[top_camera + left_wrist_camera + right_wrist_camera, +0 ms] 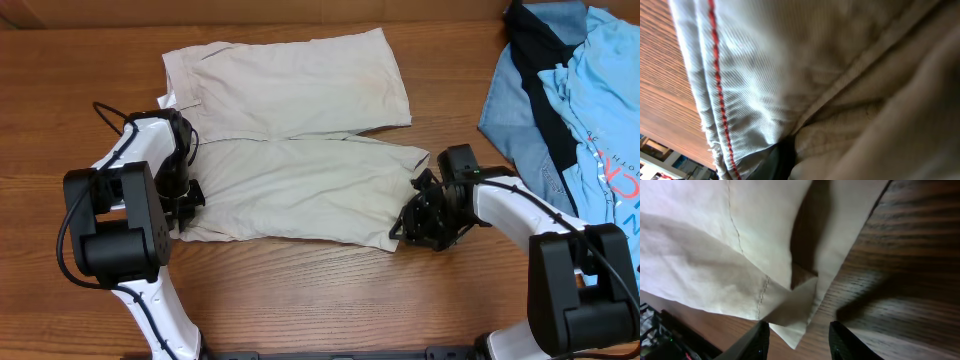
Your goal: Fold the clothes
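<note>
The beige shorts (300, 130) lie spread flat on the wooden table, waistband to the left and both legs pointing right. My left gripper (185, 200) is at the near-left waistband corner. In the left wrist view the cloth (790, 65), with a red-stitched inner seam, fills the frame and covers the jaws. One dark finger (782, 160) shows under it, shut on the fabric. My right gripper (405, 228) is at the near leg's hem corner. In the right wrist view it (799, 340) is open, with the hem corner (800, 325) lying between its fingers on the table.
A pile of blue and dark clothes (570, 90) lies at the far right of the table. Bare wood (300, 290) runs along the front edge between the two arm bases.
</note>
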Controlling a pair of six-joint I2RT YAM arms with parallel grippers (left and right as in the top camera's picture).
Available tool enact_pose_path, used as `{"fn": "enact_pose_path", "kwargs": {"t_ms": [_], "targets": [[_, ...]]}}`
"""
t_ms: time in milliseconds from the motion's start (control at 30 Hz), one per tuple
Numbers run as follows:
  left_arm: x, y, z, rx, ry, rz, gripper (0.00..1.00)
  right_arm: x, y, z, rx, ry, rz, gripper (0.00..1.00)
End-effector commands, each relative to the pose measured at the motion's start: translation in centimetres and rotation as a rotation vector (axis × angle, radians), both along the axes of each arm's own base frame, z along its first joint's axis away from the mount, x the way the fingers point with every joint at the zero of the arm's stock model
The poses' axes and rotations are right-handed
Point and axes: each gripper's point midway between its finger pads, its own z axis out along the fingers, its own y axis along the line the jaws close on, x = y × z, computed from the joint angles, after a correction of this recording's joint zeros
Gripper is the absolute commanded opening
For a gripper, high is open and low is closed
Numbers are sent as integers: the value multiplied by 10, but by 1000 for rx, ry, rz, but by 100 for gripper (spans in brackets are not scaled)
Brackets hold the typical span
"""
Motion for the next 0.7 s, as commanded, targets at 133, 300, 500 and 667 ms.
{"fn": "enact_pose_path", "kwargs": {"t_ms": [133, 300, 500, 667], "targets": [[-12, 0, -9, -3, 44, 15, 18, -4, 13, 1, 98, -1, 11, 41], [-12, 0, -9, -3, 45, 15, 18, -4, 13, 1, 98, 0, 14, 27], [-12, 0, -9, -3, 45, 15, 18, -4, 13, 1, 97, -1, 14, 4], [-12, 0, -9, -3, 47, 14, 18, -8, -18, -15, -102, 51, -65, 4]]}}
